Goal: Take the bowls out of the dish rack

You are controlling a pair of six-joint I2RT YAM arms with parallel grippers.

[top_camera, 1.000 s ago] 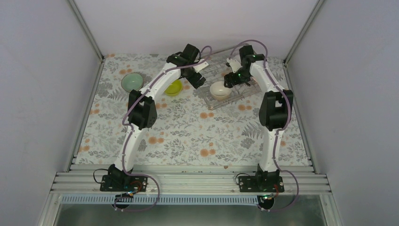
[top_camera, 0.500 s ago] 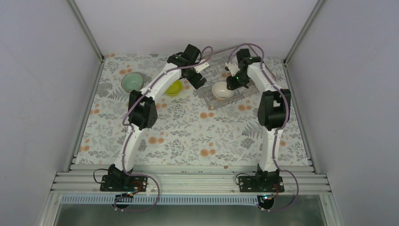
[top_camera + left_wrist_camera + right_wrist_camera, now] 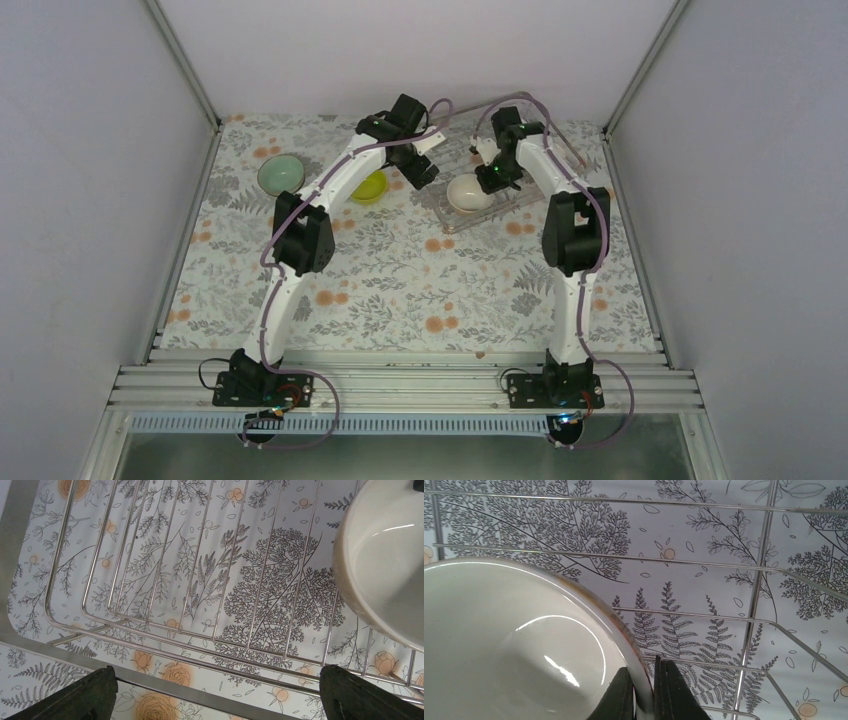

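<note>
The right gripper (image 3: 646, 682) is clamped on the rim of the white bowl (image 3: 524, 645), with one black finger inside the wall and the other outside, and the rim squeezed between them. The bowl is glossy cream inside with bright highlights, and a thin brownish line runs along its lip. It sits in the near left part of the rack (image 3: 704, 612), whose silver wires cross the leaf-and-flower print of the bench (image 3: 400, 290) below.

The left gripper (image 3: 215, 702) hangs spread wide with nothing between its tips, over the rack's rounded left end just beside the same bowl.

Out on the bench, left of the rack, a yellow-green bowl (image 3: 372, 186) lies partly under the left arm. A mint bowl (image 3: 281, 173) stands upright farther left
</note>
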